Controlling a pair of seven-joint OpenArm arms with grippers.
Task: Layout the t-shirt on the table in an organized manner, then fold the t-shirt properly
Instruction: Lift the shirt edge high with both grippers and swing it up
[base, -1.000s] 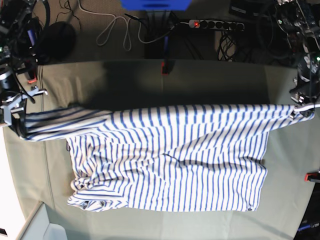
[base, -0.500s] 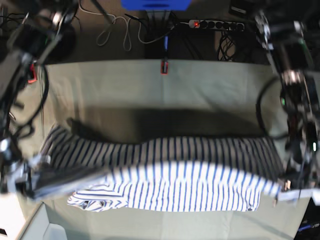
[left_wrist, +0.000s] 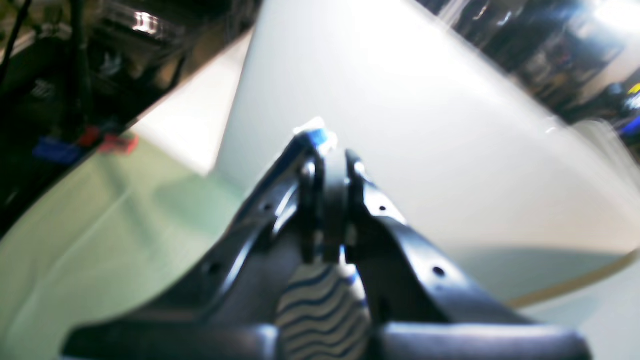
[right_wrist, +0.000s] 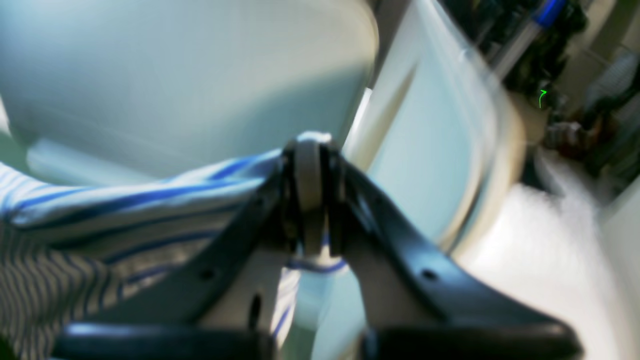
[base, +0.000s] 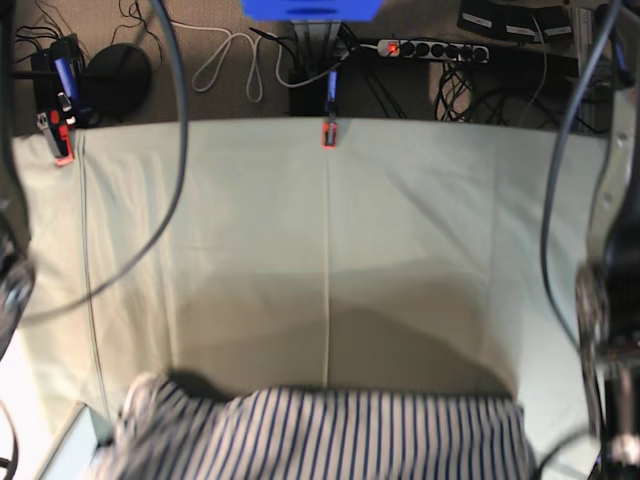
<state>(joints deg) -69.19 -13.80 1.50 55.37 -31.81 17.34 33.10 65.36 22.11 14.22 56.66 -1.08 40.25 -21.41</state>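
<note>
Both claws are clamped on the t-shirt (base: 330, 437). Left gripper (left_wrist: 327, 165): jaws pinched together on a bit of striped fabric, with a blue-and-white scrap poking out at the tips and more stripes showing behind the jaws. Right gripper (right_wrist: 310, 165): jaws closed tight on a fold of the striped cloth, which runs off to the left of that view, taut and bunched. Both wrist views are blurry.

In the base view the t-shirt sits at the near edge of the table (base: 330, 230), spanning from near-left to near-right, only its far part in frame; the stripes run near-to-far. Its left end is bunched and rounded, and a shadow lies on the table just beyond its far edge. The rest of the pale green cloth top is bare, with crease lines running near-to-far. Red clamps (base: 327, 133) sit at the far edge centre and far-left corner. A power strip (base: 432, 47) and cables (base: 235, 60) lie on the floor beyond. Arm cables loop at both sides.
</note>
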